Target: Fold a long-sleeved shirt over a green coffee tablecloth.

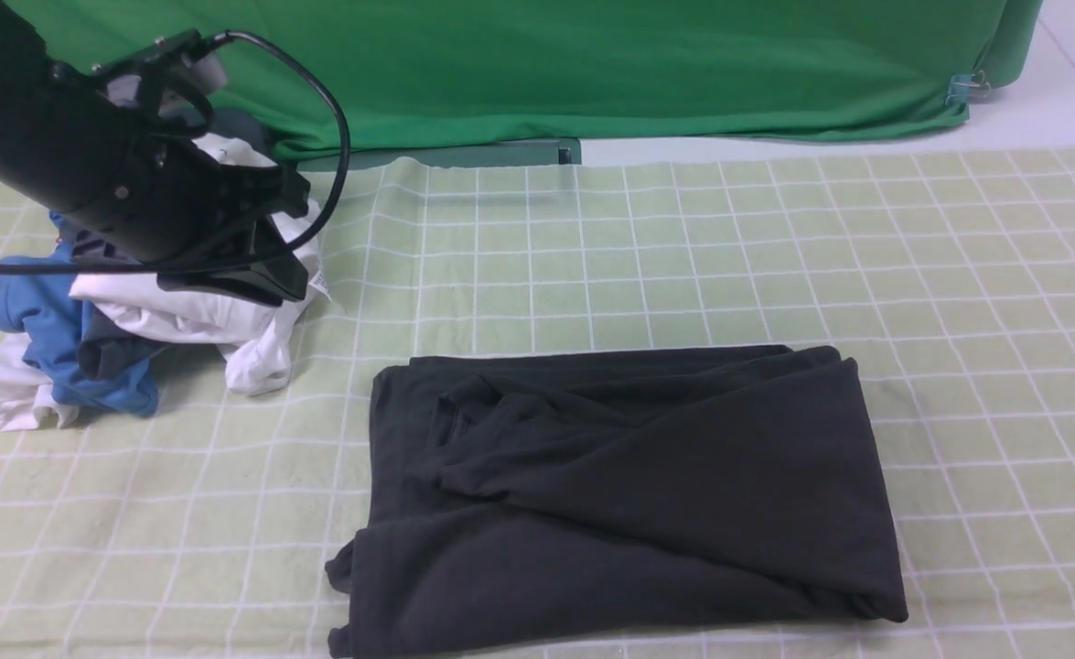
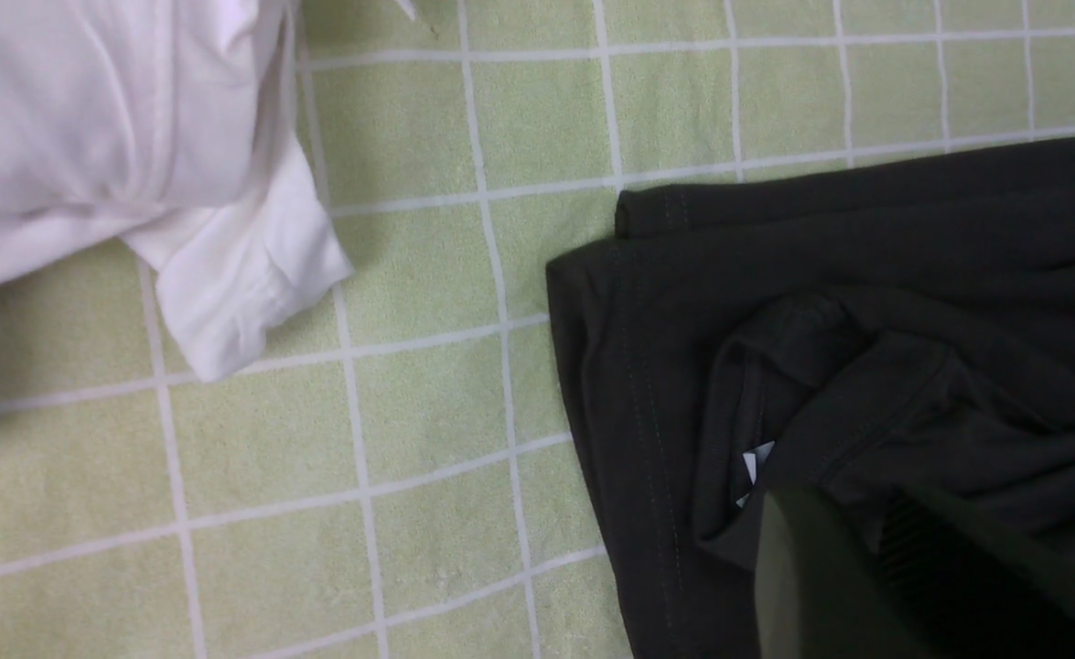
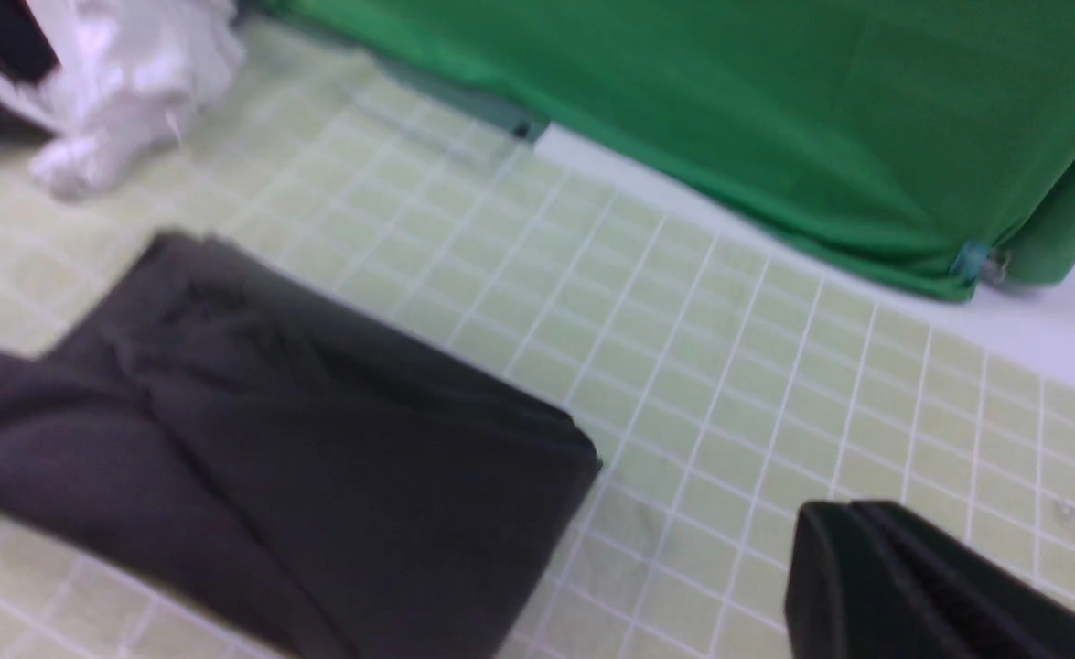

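The large black cotton long-sleeved shirt [image 1: 619,499] lies folded into a rough rectangle on the wide pale yellow-green tablecloth with its grid of thin white lines [image 1: 958,275], in the near middle of the front view, its layers overlapping in slanting folds and one corner at the near left bulging out past the edge. In the left wrist view the same shirt [image 2: 866,302] shows a stitched hem along its side and a small white patch peeking from between the folds, with the checked cloth [image 2: 427,412] bare beside it. The left gripper [image 1: 253,265] hangs raised at the far left, above a heap of other clothes: a crumpled white garment [image 1: 217,320] and a blue garment [image 1: 52,339] lying together, near the shirt but apart from it (a white cuff [image 2: 244,275] of that heap reaches out across the squares in the left wrist view). Only a dark edge of that gripper's finger [image 2: 830,586] shows over the shirt, holding nothing visible, and I cannot tell whether it is spread or closed. The right gripper [image 3: 903,586] appears only in its own blurred view, as a dark corner above the cloth beside the shirt [image 3: 272,458]; it is closed. A plain deep green fabric backdrop [image 1: 546,64] hangs along the far edge.
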Available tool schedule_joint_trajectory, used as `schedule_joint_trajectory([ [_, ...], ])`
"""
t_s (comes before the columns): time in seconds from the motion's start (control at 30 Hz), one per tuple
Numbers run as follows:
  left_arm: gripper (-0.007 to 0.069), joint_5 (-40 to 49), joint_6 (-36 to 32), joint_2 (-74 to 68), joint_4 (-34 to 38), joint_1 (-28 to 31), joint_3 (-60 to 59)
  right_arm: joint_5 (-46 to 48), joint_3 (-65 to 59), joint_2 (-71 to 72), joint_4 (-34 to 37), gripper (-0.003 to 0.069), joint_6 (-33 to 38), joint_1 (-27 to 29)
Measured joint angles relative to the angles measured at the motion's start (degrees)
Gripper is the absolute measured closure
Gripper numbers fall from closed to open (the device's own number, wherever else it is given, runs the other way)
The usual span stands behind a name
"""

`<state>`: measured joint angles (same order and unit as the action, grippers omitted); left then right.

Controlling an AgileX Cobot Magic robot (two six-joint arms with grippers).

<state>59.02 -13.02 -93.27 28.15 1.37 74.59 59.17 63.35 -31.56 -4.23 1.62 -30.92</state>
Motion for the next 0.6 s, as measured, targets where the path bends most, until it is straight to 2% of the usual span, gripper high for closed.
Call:
schedule_joint_trajectory([
  [0.17,0.0513,1.3,0.0,0.0,1.0,-0.4,0.0,-3.8,-8.7,7.8,0.0,0.0650,-3.3,0.0],
  [0.27,0.0501,2.6,0.0,0.0,1.0,-2.9,-0.1,-5.4,-15.4,11.8,0.0,0.0648,-6.1,0.0],
  [0.6,0.0421,-4.6,0.1,-2.6,0.9,-18.7,-5.7,-6.3,-21.4,12.6,0.0,0.0642,-7.4,0.0],
])
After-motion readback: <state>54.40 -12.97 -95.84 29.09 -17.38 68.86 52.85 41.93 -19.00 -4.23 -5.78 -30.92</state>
